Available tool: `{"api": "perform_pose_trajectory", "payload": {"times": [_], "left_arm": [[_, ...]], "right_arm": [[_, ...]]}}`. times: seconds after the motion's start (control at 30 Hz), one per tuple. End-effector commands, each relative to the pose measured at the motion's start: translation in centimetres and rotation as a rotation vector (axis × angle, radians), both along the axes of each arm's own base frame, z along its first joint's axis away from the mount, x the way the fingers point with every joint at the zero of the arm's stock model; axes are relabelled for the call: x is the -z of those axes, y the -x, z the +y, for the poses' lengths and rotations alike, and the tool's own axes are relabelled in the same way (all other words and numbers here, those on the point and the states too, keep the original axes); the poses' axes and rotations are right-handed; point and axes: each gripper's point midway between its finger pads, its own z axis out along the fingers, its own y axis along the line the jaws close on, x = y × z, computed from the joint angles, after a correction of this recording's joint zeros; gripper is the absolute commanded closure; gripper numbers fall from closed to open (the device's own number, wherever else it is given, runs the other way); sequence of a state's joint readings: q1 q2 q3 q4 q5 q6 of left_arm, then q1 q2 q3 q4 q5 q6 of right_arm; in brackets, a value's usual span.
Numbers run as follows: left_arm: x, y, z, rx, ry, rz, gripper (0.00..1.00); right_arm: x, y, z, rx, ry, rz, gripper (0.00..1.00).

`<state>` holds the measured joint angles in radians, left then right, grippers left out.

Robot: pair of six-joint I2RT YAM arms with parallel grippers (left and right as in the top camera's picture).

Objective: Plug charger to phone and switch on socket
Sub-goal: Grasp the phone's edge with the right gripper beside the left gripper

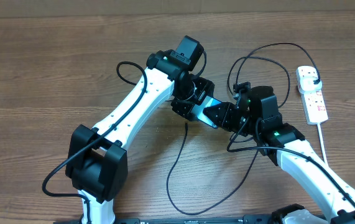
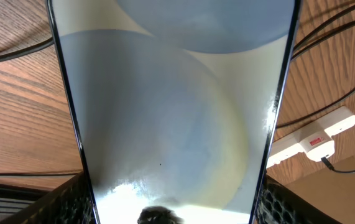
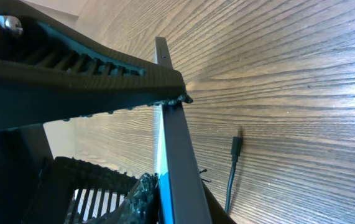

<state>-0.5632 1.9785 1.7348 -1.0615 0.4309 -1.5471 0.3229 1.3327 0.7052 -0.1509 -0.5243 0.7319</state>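
Above the desk (image 1: pixel 53 74), the left hand (image 1: pixel 191 104) clamps the phone (image 2: pixel 177 112) while the right hand (image 1: pixel 225 116) pinches its edge; the charger's connector tip lies loose below, its plug in the socket, and the socket (image 1: pixel 314 102) likely awaits switching.

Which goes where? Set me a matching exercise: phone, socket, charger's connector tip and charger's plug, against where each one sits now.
Things:
1. phone
2. socket
3. charger's connector tip
4. charger's plug

Places:
A. lying loose on the table
B. pushed into the socket's end outlet
C. held between the left fingers
D. flat near the table's right edge

Pairs: 1-C, 2-D, 3-A, 4-B
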Motion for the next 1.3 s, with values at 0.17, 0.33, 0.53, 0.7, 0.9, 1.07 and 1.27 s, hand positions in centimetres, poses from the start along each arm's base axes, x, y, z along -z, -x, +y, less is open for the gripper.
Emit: {"api": "perform_pose_trajectory", "payload": {"times": [0.17, 0.33, 0.53, 0.7, 0.9, 1.07, 1.27], "left_arm": [[-1.7, 0.2, -0.4, -0.012, 0.030, -0.025, 0.96], [-1.7, 0.2, -0.4, -0.013, 0.028, -0.026, 0.95], [-1.5, -0.1, -0.1, -0.016, 0.009, -0.040, 0.58], [-1.2, -0.2, 0.6, -0.003, -0.026, -0.057, 0.00], [-1.1, -0.4, 1.5, 0.024, -0.034, -0.064, 0.00], [-1.4, -1.7, 3.1, 0.106, 0.000, -0.119, 0.00], [-2.5, -3.9, 6.1, 0.147, 0.110, -0.163, 0.00]], "right_arm": [[-0.9, -0.7, 0.1, 0.004, 0.005, -0.029, 0.90], [-0.9, -0.7, 0.1, 0.004, 0.005, -0.029, 0.92], [-0.9, -0.7, 0.1, 0.005, 0.005, -0.029, 0.96], [-0.9, -0.7, 0.1, 0.006, 0.003, -0.027, 0.96], [-0.8, -0.7, 0.0, 0.008, 0.005, -0.023, 0.96], [-0.7, -0.8, -0.4, 0.021, 0.007, -0.015, 0.96], [-0.7, -1.4, -1.9, 0.071, -0.023, 0.021, 0.96]]}}
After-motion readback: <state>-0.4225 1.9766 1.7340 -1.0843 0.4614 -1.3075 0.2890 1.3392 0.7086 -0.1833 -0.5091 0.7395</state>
